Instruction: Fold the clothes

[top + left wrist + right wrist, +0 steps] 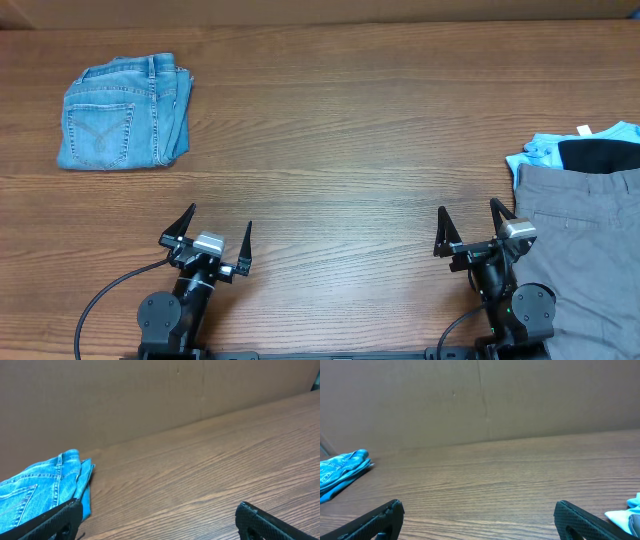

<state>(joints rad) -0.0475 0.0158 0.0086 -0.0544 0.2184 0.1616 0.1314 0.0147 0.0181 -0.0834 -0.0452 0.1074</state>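
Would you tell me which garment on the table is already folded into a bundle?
The blue denim jeans at far left, alone, back pocket up; the grey trousers, black garment and pale-blue garment lie piled at right.

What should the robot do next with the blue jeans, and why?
Probably just wait, with no new grab. The jeans already lie folded in a compact bundle at the far left of the table, and the left end effector and right end effector both sit open and empty near the front edge. If a touch-up were wanted, the left one is nearer.
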